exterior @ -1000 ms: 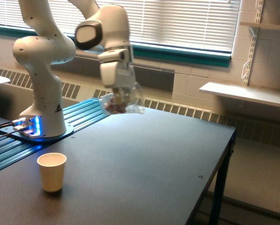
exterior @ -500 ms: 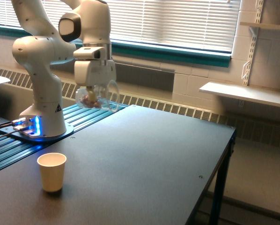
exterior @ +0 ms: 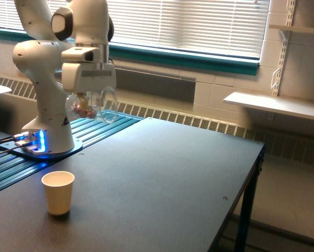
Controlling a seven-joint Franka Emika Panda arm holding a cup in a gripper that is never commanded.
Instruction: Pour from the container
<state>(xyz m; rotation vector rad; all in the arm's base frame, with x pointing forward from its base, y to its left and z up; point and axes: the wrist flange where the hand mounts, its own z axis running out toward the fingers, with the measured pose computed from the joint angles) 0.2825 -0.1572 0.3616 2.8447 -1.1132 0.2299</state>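
Observation:
The container point(exterior: 91, 107) is a clear plastic cup with small reddish-brown pieces in it. It hangs tilted on its side, mouth toward the exterior view's right, well above the table. My gripper point(exterior: 87, 100) is shut on the container just below the white hand. An opaque cream paper cup point(exterior: 58, 192) stands upright on the dark table near the front left, below the container and a little to its left. The fingers are mostly hidden behind the clear cup.
The arm's white base point(exterior: 44, 142) stands on a blue ribbed platform point(exterior: 89, 134) at the table's left. The dark table point(exterior: 162, 184) ends at its right edge near a drop to the floor. A wall shelf point(exterior: 275, 105) is at the right.
The arm has swung toward the exterior view's left, carrying the tilted container from over the table's back middle to above the blue platform, closer to the paper cup. The paper cup stayed put.

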